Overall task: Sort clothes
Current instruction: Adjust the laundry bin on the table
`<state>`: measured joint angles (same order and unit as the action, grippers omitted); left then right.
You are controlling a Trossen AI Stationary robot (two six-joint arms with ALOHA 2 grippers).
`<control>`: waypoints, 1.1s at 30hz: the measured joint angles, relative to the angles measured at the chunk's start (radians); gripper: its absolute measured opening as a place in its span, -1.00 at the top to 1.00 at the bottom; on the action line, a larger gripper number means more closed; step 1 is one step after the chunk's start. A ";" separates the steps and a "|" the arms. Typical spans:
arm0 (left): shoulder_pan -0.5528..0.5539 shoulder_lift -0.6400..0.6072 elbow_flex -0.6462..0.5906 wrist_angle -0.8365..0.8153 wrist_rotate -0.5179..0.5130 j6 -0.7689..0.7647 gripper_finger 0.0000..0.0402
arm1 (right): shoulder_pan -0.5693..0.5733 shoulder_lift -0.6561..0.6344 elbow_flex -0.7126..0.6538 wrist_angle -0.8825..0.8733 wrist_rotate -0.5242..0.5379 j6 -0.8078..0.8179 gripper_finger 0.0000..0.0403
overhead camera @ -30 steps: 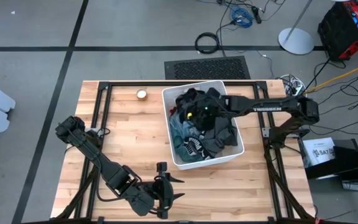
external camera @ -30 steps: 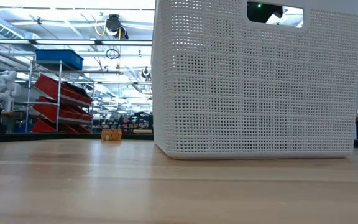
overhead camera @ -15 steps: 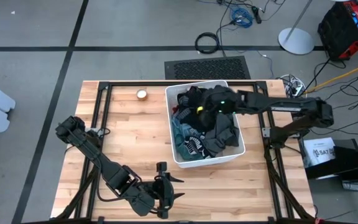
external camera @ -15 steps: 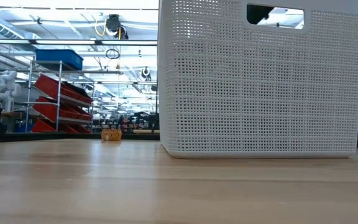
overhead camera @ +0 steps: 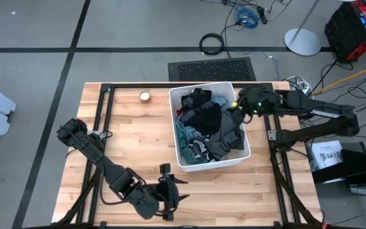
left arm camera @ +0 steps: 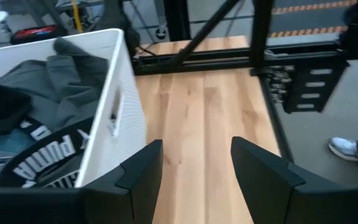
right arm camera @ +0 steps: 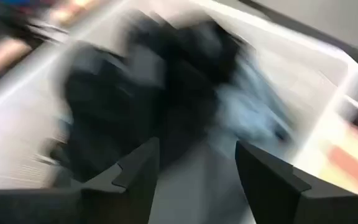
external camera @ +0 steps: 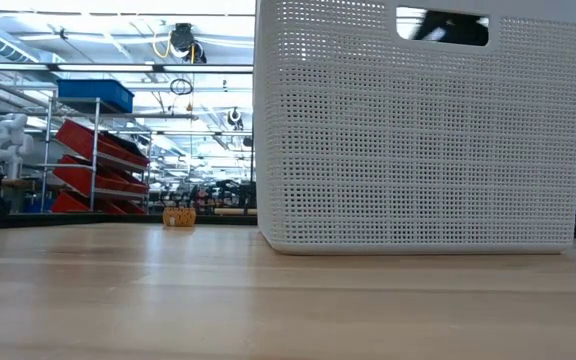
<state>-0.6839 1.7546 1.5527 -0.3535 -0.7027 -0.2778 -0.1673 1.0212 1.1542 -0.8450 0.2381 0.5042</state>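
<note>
White capitals reading "PUMA" stood on a black garment [left arm camera: 39, 160] in the white bin [left arm camera: 114, 93] — seen from the left wrist; nothing else was legible

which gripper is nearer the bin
Right. The right gripper is at the bin's right rim; the left gripper is over bare table in front of it.

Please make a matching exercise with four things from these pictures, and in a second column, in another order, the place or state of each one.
Things:
1. clothes
2. right gripper
3. left gripper
4. small round object

Places or states:
A. open, high above the table's near edge
B. on the bare wood, left of the white bin
C. piled inside the bin
D. empty, at the bin's right rim

Pairs: 1-C, 2-D, 3-A, 4-B
</note>
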 joint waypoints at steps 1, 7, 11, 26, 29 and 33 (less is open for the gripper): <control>0.007 0.000 -0.002 0.001 -0.004 -0.003 0.00 | 0.012 -0.012 0.000 -0.064 0.042 0.040 0.02; 0.051 0.001 -0.031 -0.002 -0.008 -0.003 0.00 | 0.097 -0.020 0.000 -0.290 0.238 0.231 0.03; 0.070 0.001 -0.049 0.004 -0.006 -0.004 0.00 | 0.123 0.000 0.000 -0.301 0.255 0.278 0.03; 0.179 0.001 -0.075 -0.051 -0.012 0.100 0.00 | 0.124 0.074 -0.001 -0.358 0.247 0.314 0.04; 0.198 0.001 -0.075 -0.099 -0.013 0.101 0.00 | 0.124 0.074 0.000 -0.358 0.244 0.305 0.04; 0.213 0.000 -0.074 -0.166 -0.032 0.076 0.00 | 0.124 0.074 -0.001 -0.358 0.236 0.298 0.04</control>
<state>-0.4705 1.7546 1.4788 -0.5195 -0.7343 -0.2019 -0.0429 1.0950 1.1535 -1.2026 0.4744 0.8026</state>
